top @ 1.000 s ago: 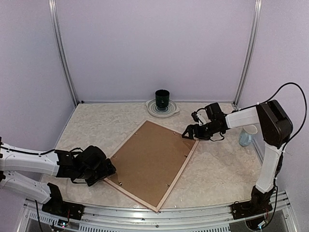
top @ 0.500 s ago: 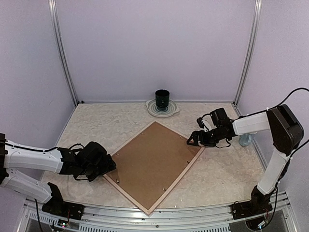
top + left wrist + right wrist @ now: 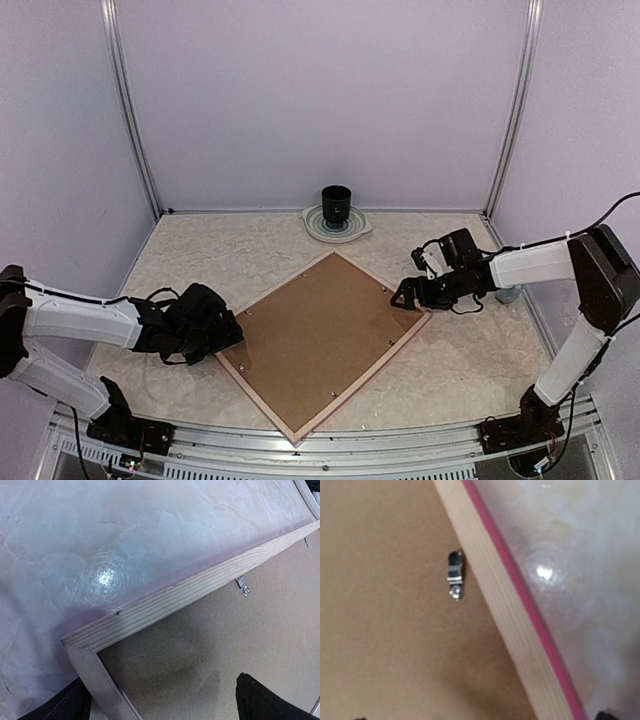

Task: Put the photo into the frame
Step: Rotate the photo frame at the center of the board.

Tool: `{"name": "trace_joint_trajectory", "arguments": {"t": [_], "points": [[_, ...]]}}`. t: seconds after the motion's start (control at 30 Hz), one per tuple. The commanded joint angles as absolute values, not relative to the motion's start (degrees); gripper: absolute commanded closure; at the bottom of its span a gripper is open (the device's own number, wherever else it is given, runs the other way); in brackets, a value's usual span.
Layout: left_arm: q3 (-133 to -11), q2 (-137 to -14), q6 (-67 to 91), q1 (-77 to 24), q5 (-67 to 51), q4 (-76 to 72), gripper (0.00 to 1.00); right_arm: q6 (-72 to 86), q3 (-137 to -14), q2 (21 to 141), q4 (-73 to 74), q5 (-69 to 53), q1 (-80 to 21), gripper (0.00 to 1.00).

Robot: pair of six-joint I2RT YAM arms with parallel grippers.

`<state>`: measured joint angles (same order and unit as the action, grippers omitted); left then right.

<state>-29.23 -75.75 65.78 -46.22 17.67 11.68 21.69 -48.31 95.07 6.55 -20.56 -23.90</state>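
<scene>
Lying face down on the table, long axis running near-left to far-right, the frame has its left corner between the spread fingers of the left gripper and its right corner under the right gripper, also wide open. Only the right wrist view shows a clip; the photo appears in no view.

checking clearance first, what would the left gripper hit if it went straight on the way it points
Most likely the frame: the open left gripper straddles its wooden rim at the corner, with the brown backing board just beyond. Depth is hard to judge.
</scene>
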Motion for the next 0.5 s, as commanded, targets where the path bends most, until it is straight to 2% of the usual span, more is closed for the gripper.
{"name": "trace_joint_trajectory", "arguments": {"t": [0.0, 0.47], "points": [[-28.9, -79.4, 64.8, -45.4, 13.4, 9.6, 0.01, 22.1, -46.1, 93.6, 7.1, -21.9, -25.8, 0.02], [-33.0, -85.9, 60.2, -42.1, 12.7, 7.1, 0.01, 23.0, -41.9, 91.1, 6.6, -21.2, -27.6, 0.02]]}}
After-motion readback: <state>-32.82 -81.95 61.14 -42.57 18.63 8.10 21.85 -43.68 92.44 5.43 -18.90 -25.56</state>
